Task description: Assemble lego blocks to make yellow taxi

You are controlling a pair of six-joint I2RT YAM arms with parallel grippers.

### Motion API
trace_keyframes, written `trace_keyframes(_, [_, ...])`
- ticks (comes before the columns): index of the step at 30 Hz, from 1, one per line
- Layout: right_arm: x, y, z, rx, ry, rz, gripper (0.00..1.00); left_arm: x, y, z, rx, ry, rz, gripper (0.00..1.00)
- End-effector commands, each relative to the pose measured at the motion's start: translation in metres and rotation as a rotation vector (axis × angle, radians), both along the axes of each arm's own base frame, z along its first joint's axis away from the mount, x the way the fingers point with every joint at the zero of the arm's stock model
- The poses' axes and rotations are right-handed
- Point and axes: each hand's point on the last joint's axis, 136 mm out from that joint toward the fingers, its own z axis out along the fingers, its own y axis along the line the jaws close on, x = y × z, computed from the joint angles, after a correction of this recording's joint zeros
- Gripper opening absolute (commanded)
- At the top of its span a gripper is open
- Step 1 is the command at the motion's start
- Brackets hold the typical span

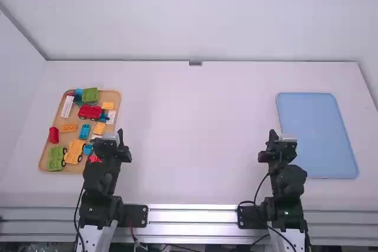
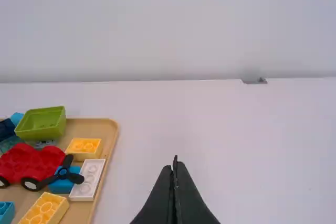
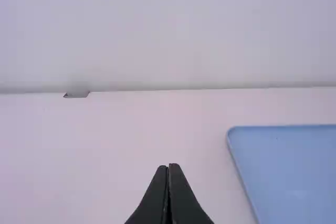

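Closed and empty, the left gripper (image 1: 120,133) and the right gripper (image 1: 273,133) top two folded robot arms standing at the near edge of a white tabletop (image 1: 195,140), each black two-finger tip pinched together above the surface. Beside the left arm lies a tan tray (image 1: 111,95) with rounded corners, crowded with loose toy blocks, among them the yellow parts for the taxi. A yellow wheeled base (image 1: 75,151) rests near the tray's close end, its dark wheels showing along one side. A yellow brick (image 2: 84,146) sits toward the far end, round studs facing up, just beside a flat white studded plate (image 2: 88,180); a second yellow brick (image 2: 44,208) lies slantwise closer in, also stud side up. An orange-toned brick (image 1: 68,127) rests near the tray's left side. Sharing the tray are a red car piece (image 2: 30,165) on black wheels, a lime-green open box (image 2: 41,124), a black propeller (image 2: 64,173) over a blue brick, and a green wheeled piece (image 1: 56,159). Well apart, beyond the right arm, a flat blue mat (image 1: 318,134) lies on the tabletop.
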Motion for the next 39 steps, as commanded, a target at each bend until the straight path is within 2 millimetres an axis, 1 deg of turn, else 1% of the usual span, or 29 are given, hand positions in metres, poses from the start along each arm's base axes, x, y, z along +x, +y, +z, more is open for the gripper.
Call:
trace_keyframes(1, [0.0,-0.001,0.0,0.003,0.0,-0.004,0.0,0.0,0.0,0.0,0.0,0.0,0.0,0.0])
trace_keyframes(9, [0.0,0.004,0.006,-0.013,0.011,0.023,0.03,0.0,0.001,0.004,-0.006,0.005,0.01,0.03])
trace_keyframes(17, [0.003,0.017,0.026,-0.051,0.048,0.095,0.11,0.001,0.007,0.014,-0.016,0.023,0.043,0.1])
trace_keyframes(19, [0.006,0.026,0.038,-0.072,0.067,0.139,0.15,0.003,0.01,0.018,-0.022,0.035,0.065,0.15])
trace_keyframes(21, [0.007,0.03,0.043,-0.083,0.076,0.161,0.17,0.004,0.013,0.021,-0.029,0.041,0.08,0.17])
trace_keyframes(26, [0.016,0.047,0.062,-0.127,0.111,0.25,0.25,0.007,0.026,0.029,-0.065,0.066,0.166,0.25])
trace_keyframes(31, [0.028,0.067,0.081,-0.171,0.143,0.352,0.34,0.011,0.038,0.032,-0.088,0.114,0.249,0.34])
trace_keyframes(37, [0.047,0.098,0.1,-0.225,0.186,0.498,0.46,0.013,0.051,0.03,-0.166,0.189,0.351,0.45])
trace_keyframes(39, [0.055,0.113,0.105,-0.246,0.205,0.563,0.5,0.012,0.056,0.028,-0.174,0.228,0.394,0.5])
